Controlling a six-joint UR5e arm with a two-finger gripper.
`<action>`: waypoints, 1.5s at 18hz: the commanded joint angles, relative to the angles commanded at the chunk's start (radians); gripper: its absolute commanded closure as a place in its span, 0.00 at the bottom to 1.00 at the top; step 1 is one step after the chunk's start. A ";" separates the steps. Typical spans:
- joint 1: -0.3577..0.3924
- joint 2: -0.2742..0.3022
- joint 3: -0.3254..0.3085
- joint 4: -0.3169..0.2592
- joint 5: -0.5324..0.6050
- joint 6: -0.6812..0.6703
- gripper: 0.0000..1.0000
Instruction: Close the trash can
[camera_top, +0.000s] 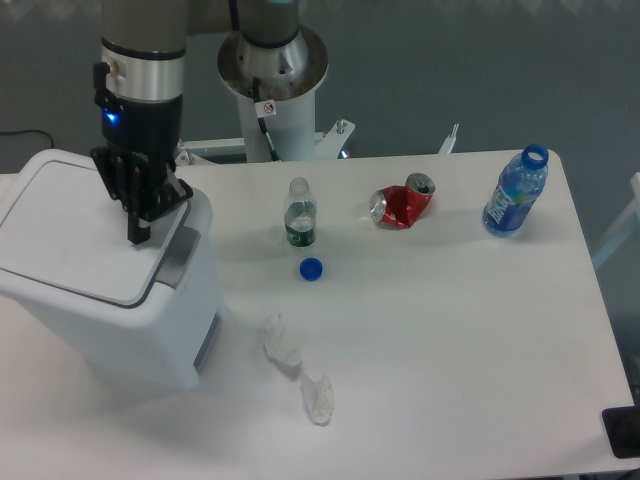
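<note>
The trash can (120, 320) is a big white boxy bin at the table's left edge. Its flat white lid (70, 230) lies down on the body, nearly level. The grey latch panel (178, 256) shows at the lid's right edge. My gripper (137, 236) hangs from the arm straight over the right part of the lid, pointing down. Its black fingers are pressed together into one narrow prong whose tip is at or just above the lid surface. It holds nothing.
A small clear bottle with a green label (300, 214) stands mid-table, with a blue cap (311, 268) in front of it. A crushed red can (402, 203) and a capped blue water bottle (515, 192) are to the right. Crumpled white wrappers (283, 345) (319, 397) lie near the bin. The robot base (272, 70) is at the back.
</note>
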 joint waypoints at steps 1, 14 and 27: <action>0.000 -0.003 0.000 0.000 0.000 0.000 0.97; 0.057 0.009 0.040 -0.003 -0.021 -0.005 0.03; 0.308 -0.197 0.086 -0.003 0.152 0.018 0.00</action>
